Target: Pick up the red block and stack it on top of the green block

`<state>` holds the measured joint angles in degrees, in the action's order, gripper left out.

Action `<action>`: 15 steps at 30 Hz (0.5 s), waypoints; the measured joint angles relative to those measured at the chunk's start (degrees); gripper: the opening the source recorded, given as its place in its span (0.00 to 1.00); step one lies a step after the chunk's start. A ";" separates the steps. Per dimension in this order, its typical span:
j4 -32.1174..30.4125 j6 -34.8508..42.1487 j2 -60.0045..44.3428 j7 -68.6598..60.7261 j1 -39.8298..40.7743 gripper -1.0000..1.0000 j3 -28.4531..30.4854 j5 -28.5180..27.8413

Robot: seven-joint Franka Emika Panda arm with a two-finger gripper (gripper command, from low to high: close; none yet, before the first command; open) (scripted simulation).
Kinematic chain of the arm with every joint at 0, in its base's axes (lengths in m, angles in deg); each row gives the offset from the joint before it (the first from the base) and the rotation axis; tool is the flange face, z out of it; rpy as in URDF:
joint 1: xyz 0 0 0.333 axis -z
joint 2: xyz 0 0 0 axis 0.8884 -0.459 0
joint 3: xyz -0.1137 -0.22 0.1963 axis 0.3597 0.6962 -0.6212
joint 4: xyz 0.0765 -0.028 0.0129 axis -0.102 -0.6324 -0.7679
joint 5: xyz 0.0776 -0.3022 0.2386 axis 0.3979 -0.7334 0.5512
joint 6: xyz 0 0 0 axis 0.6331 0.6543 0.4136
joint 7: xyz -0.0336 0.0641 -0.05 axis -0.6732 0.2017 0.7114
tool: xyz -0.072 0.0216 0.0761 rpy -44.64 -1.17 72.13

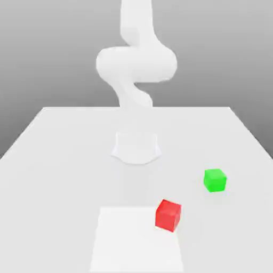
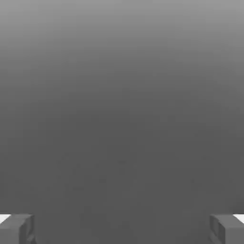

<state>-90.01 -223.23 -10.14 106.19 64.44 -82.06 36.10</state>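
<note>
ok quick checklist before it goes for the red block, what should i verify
1. Gripper open and holding nothing: ok, the hand view shows its fingers wide apart with nothing between them.
2. Red block free to grasp: ok, it sits alone on the table, nothing touching it.
3. Green block top bare for stacking: ok, nothing rests on it.
4. Blocks apart: ok, a clear gap separates them; the green one lies further back and toward the exterior view's right.
5. Gripper lined up over the red block: cannot tell.
</note>
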 joint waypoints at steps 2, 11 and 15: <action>-2.70 -2.57 -4.17 4.37 1.51 0.50 -3.01 -1.08; -13.88 -13.11 -21.72 21.43 6.37 0.50 -12.00 -4.47; -18.82 -17.79 -29.16 28.02 6.90 0.50 -13.90 -4.69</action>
<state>-108.83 -241.03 -39.30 134.21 71.34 -95.96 31.40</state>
